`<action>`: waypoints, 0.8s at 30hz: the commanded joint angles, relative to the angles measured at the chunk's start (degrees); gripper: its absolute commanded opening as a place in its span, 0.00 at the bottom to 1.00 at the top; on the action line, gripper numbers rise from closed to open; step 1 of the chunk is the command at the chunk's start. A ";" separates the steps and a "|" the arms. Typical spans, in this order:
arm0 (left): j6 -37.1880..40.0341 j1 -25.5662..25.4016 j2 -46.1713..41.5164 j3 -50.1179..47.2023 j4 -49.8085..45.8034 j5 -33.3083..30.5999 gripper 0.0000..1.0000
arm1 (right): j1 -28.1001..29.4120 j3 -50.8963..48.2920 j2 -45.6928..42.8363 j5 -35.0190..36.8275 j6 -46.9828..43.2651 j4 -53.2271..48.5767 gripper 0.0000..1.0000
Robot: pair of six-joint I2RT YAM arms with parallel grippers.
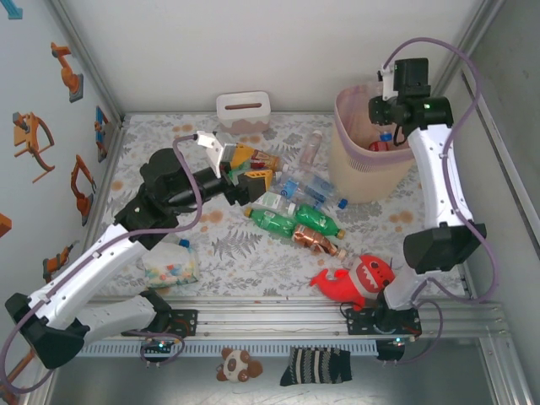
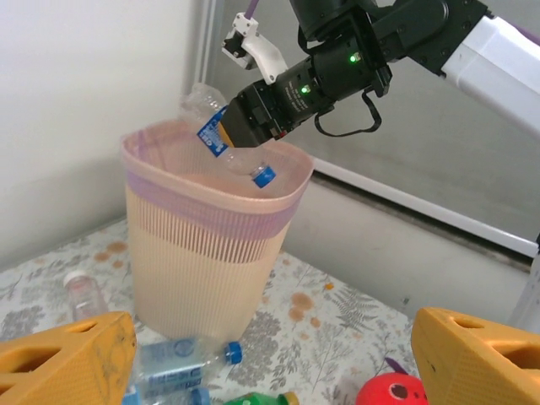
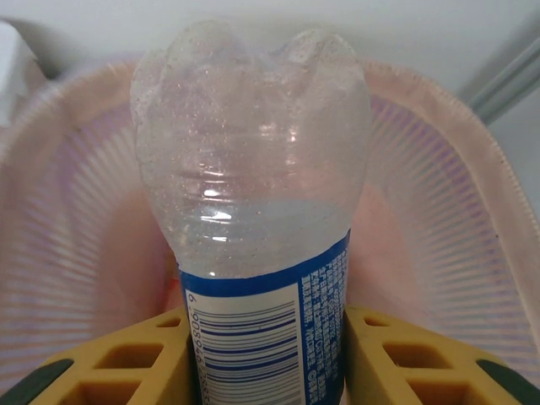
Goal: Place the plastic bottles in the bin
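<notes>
Holding a clear bottle by its label band, the right pincer is clenched on it just above the open mouth of the bin. The bottle looks empty, so it is probably very light. Its thin wall would likely dent under a hard squeeze, and the glossy label may be slippery. The straight mid-body, where it is gripped now, seems the safest place to hold it; the lobed base and tapering neck give the pads less to bear on.

Its long axis runs on a slant. The blue cap points down into the bin and the base points up and outward over the rim.

The left pincer is released, jaws wide, and hangs over the remaining bottles lying on the tabletop beside the bin.
</notes>
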 commanded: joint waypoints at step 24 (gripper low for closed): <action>-2.63 1.57 4.44 -1.05 -2.75 -2.43 0.84 | -4.96 -13.24 14.87 5.28 -6.30 0.85 0.44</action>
